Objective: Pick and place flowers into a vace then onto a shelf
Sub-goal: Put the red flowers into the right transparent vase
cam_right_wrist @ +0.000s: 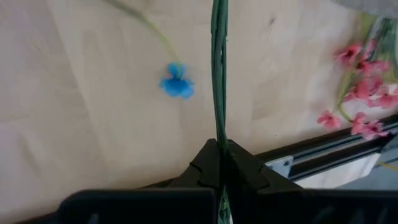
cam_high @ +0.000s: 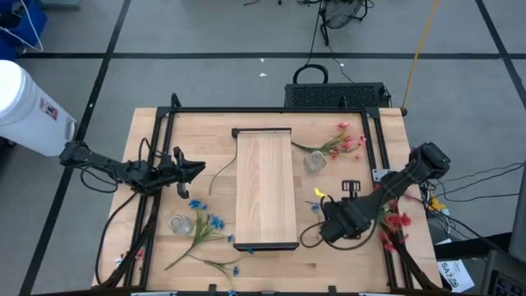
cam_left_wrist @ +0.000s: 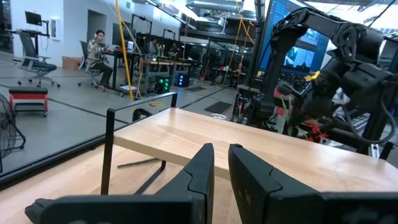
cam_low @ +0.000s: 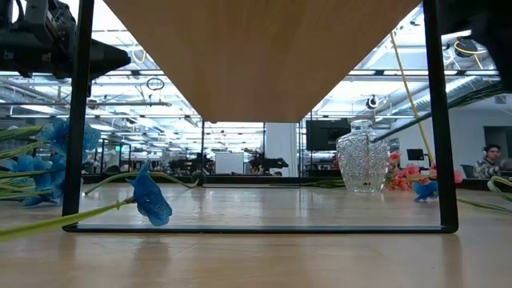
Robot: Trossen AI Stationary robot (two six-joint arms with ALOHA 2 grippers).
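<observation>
While the right tool [cam_right_wrist: 219,163] is clamped on a green flower stem [cam_right_wrist: 217,74] right of the shelf [cam_high: 265,189], the far-right vase [cam_high: 315,161] seems its next target; the left tool [cam_left_wrist: 221,168], near-closed, waits empty.

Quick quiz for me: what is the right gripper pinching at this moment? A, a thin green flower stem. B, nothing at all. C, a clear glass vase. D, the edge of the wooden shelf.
A: in the right wrist view the right gripper has its fingers shut on a thin green stem that runs straight out from between them, above the tabletop.
</observation>
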